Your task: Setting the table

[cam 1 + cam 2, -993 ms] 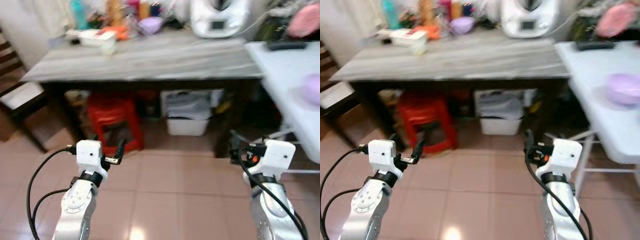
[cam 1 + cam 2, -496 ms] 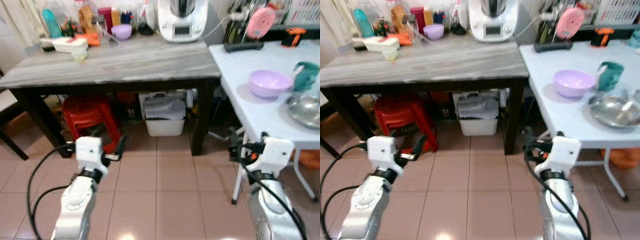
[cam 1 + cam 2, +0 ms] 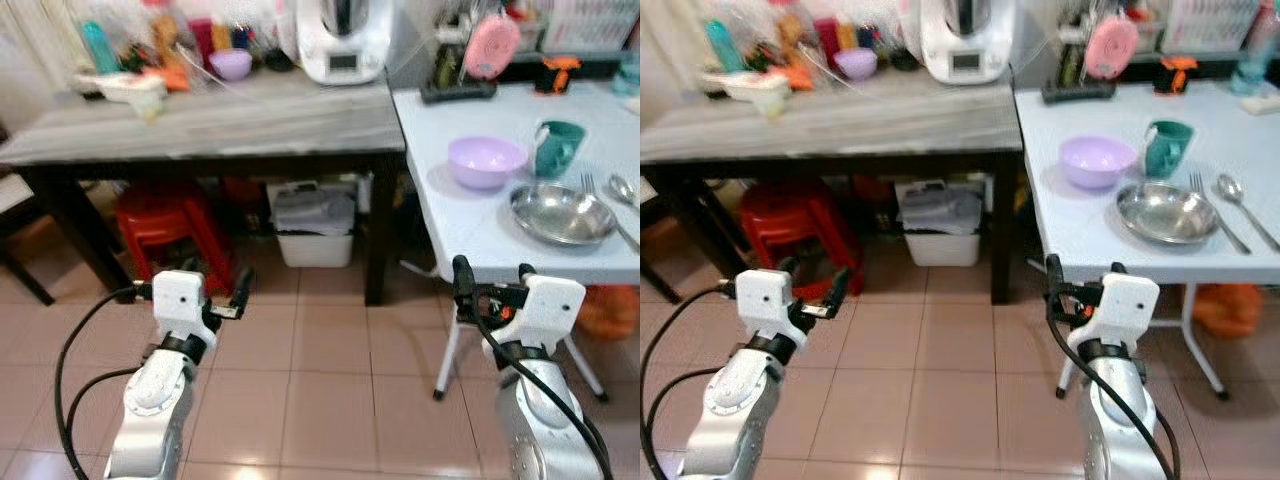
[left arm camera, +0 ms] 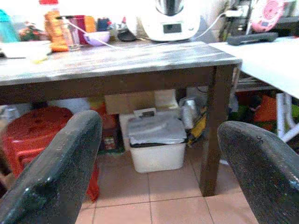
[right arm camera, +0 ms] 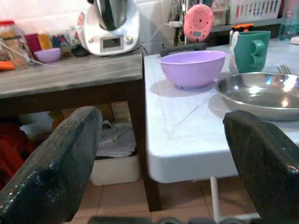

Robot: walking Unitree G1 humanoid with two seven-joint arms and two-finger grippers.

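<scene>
White desk (image 3: 1080,235) stands to the robot's right, its near edge just ahead of the right gripper (image 3: 490,285). On it: a purple bowl (image 3: 1097,161), a green mug (image 3: 1167,147) just right of the bowl, a steel plate (image 3: 1167,211) in front of both and near them, then a fork (image 3: 1216,213) and spoon (image 3: 1243,205) lying side by side right of the plate. At the desk's far edge: a black remote (image 3: 1079,91), a pink round fan (image 3: 1111,45) and an orange-black item (image 3: 1175,72), too small to identify.

Grey desk (image 3: 220,125) stands to the left, butted against the white one. Its far side carries a white appliance (image 3: 341,38), a small purple bowl (image 3: 231,63), bottles (image 3: 165,35) and a white dish (image 3: 122,87). Beneath it: a red stool (image 3: 170,225) and a white bin (image 3: 315,225) on the tiled floor (image 3: 320,400).

Left gripper (image 3: 212,300) is held a little above desk height, short of the grey desk; fingers (image 4: 56,172) wide apart, holding nothing. Right gripper is level with the white desk's front edge; fingers (image 5: 51,168) wide apart, holding nothing.
</scene>
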